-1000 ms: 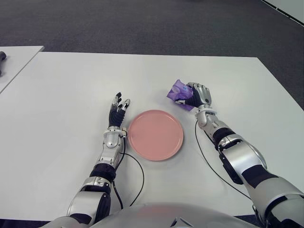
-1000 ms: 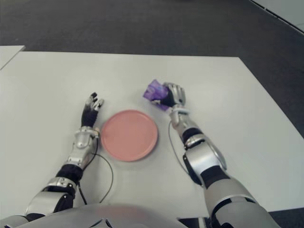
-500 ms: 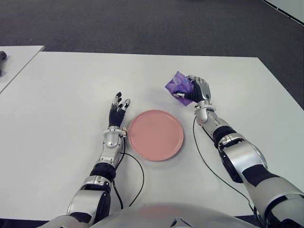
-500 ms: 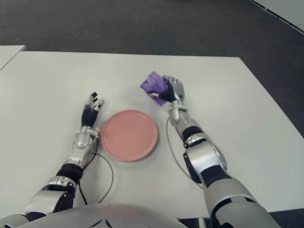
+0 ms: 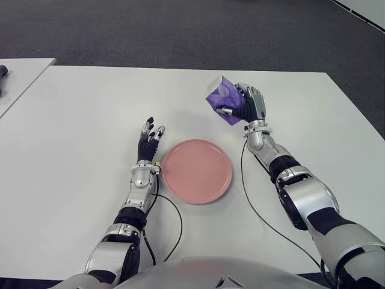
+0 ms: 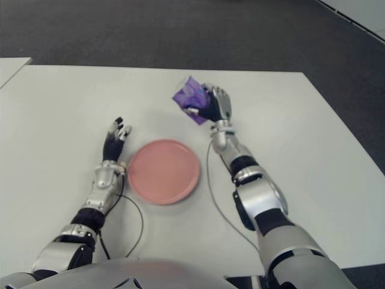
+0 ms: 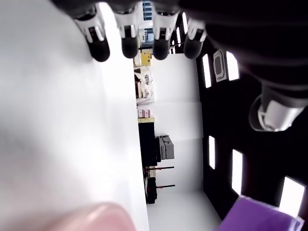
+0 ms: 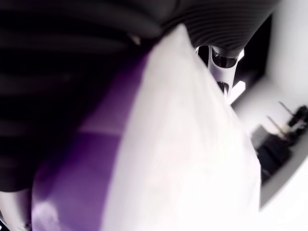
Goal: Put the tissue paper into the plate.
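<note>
The right robot hand is raised above the white tabletop, fingers curled around the purple tissue paper pack. The pack sits in the palm and projects from the hand toward the robot's left side, clear of the tabletop surface. In the right wrist view the pack fills the area directly against the palm. The pink plate lies on the tabletop nearer the robot than the right robot hand and to its left, apart from it and empty. The left robot hand shows just beside the plate's left rim, fingers extended and relaxed, holding nothing.
</note>
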Available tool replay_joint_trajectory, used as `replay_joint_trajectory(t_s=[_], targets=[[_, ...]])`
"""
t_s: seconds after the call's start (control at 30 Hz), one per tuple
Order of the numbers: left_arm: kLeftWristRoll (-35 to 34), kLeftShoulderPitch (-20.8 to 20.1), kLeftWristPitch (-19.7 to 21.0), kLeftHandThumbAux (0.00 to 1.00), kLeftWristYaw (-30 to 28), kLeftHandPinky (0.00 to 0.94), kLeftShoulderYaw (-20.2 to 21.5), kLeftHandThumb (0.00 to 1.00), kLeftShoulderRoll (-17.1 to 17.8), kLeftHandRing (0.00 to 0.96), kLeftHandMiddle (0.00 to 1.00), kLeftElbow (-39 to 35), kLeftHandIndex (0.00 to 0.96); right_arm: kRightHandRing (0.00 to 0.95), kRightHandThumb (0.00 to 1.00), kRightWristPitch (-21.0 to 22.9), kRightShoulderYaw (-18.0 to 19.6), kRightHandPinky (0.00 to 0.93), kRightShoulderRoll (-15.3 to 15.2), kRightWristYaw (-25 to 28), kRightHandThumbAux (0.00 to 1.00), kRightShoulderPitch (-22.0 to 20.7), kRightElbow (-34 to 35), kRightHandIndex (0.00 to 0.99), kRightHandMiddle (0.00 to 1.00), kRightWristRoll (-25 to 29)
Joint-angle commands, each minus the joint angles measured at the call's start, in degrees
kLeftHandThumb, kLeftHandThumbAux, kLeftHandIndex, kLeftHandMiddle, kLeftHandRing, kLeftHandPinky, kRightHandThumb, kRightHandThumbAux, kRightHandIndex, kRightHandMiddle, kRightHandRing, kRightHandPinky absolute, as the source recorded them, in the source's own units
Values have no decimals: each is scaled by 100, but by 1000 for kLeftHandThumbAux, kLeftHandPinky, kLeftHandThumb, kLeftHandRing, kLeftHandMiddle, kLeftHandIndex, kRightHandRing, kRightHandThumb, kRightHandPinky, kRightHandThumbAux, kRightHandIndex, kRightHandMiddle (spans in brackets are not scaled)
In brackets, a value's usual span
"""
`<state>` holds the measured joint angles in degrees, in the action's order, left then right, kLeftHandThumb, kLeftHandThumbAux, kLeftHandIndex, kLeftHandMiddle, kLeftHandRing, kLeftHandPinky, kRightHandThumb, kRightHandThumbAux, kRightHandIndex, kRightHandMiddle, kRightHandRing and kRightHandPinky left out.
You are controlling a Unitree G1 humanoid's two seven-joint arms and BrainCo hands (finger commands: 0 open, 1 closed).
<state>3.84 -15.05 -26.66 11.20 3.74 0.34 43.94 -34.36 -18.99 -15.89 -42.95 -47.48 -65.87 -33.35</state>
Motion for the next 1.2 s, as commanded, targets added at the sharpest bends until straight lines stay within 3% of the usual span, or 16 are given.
replay_joint_trajectory(t_s=[0.03, 0.47, 0.7, 1.2], targets=[[-31, 122, 261, 416, -50, 0, 8, 0, -5, 0, 0, 104, 0, 835, 865, -133, 10, 866, -9, 19, 676, 31, 286, 395, 531, -9], [48, 158, 252, 427, -59, 0, -68, 0, 42, 0, 0, 85, 0, 863, 854, -259, -230, 836, 6, 751, 679, 929, 2420, 396, 530, -217], [-8, 124, 270, 425, -110, 0, -51, 0, 31, 0, 0, 111, 0, 852, 854, -824, -439, 818, -224, 1212, 679, 1390, 2880, 396, 528, -400], [-1, 107, 311, 420, -31, 0, -39, 0, -18, 0, 0, 106, 0, 854, 856, -1025, -735, 837, -660, 2181, 675, 1842, 3655, 403, 535, -892]])
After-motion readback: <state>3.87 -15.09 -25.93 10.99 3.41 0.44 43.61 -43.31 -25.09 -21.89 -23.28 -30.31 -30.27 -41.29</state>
